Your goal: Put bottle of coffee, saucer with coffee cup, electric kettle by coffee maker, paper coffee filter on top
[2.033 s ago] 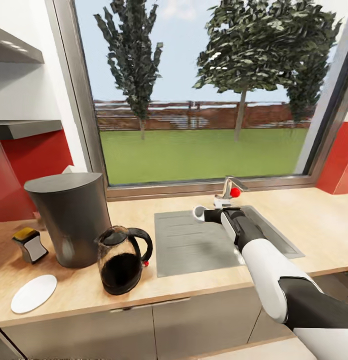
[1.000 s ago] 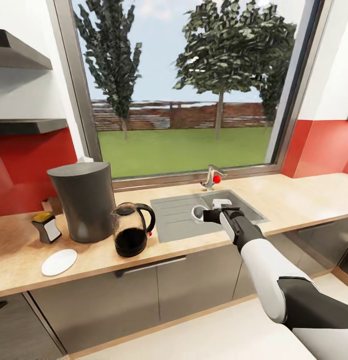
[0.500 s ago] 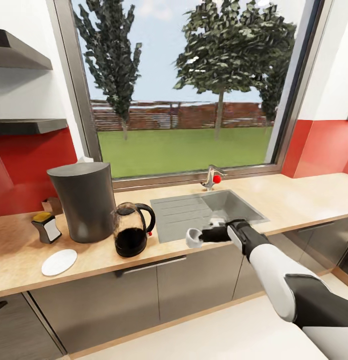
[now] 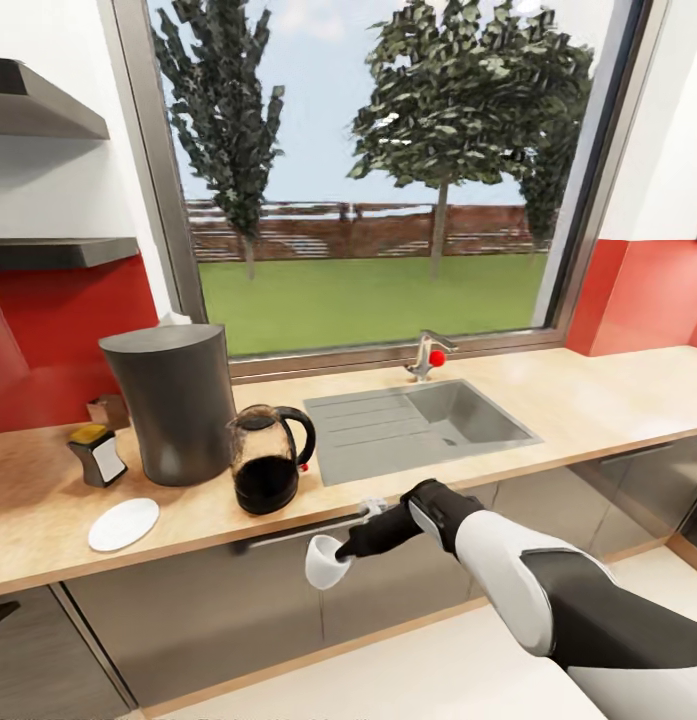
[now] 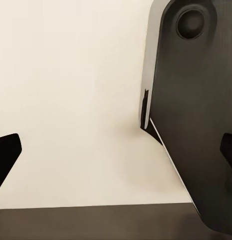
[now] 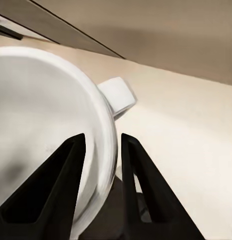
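My right gripper (image 4: 350,549) is shut on the rim of a white coffee cup (image 4: 324,564), held in front of the cabinet fronts, below the counter's front edge. In the right wrist view the fingers (image 6: 61,186) clamp the cup (image 6: 41,135) wall, its handle to one side. On the counter stand the grey coffee maker (image 4: 178,400), the dark glass electric kettle (image 4: 267,461) touching its right side, a white saucer (image 4: 123,523) in front of it, and a yellow-lidded coffee bottle (image 4: 98,453) at its left. My left gripper (image 5: 116,155) is open over pale floor.
A steel sink (image 4: 418,424) with a red-knobbed faucet (image 4: 426,355) sits right of the kettle. The wooden countertop (image 4: 608,400) runs on to the right. Two grey shelves (image 4: 48,250) hang on the left wall. A dark robot body part (image 5: 195,110) lies near the left gripper.
The head camera pulled back early on. Since then my right arm has carried the cup from over the sink down and left, to below the counter's front edge.
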Robot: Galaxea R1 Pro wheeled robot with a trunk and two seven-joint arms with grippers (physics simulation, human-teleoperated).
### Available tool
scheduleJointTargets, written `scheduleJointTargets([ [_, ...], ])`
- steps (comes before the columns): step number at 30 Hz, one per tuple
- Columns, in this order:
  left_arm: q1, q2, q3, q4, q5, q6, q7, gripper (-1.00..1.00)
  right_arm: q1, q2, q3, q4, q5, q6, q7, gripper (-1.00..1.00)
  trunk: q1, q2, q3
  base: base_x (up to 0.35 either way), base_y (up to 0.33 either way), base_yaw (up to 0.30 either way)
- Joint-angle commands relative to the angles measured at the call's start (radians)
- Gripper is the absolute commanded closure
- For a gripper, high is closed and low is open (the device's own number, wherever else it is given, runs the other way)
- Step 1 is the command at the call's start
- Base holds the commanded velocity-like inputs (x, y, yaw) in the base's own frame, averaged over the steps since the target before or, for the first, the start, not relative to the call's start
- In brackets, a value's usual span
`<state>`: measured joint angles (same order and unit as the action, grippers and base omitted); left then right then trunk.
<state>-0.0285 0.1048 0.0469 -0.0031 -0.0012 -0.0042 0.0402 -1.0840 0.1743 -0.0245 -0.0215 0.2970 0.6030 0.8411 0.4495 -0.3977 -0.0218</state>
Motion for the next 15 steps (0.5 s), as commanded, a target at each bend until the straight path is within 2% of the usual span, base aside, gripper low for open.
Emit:
scheduleJointTargets([
  [1,-0.001,0.0,0.005,0.0,0.0,0.0,0.001,-1.0,0.0,0.0,-0.005,-0.002,0.006,0.006,0.005,1.0,0.001,-0.002,-0.002,-0.06,0.264,0.0],
  [6,-0.001,0.001,0.004,0.0,0.0,0.0,0.001,-1.0,0.01,0.0,-0.005,-0.001,0.007,0.006,0.006,1.0,0.001,-0.002,-0.002,-0.08,0.288,0.0],
  [7,-0.001,0.001,0.004,0.0,-0.002,0.0,0.001,-1.0,0.033,0.0,-0.005,-0.001,0.006,0.006,0.015,1.0,0.001,-0.002,-0.002,-0.125,0.295,0.0],
  [9,-0.001,0.001,0.004,0.0,-0.002,0.001,0.001,-1.0,0.039,0.0,-0.006,-0.001,0.005,0.006,0.033,1.0,0.001,-0.002,-0.002,-0.127,0.295,0.0],
  [12,-0.001,0.001,0.004,0.0,-0.001,0.0,0.001,-1.0,0.056,0.0,-0.006,-0.001,0.005,0.005,0.106,1.0,0.001,-0.002,-0.002,-0.132,0.295,0.0],
  [15,-0.001,0.001,0.004,0.0,-0.001,0.0,0.001,-1.0,0.07,0.0,-0.006,-0.001,0.005,0.005,0.12,1.0,0.001,-0.002,-0.002,-0.141,0.295,0.0],
])
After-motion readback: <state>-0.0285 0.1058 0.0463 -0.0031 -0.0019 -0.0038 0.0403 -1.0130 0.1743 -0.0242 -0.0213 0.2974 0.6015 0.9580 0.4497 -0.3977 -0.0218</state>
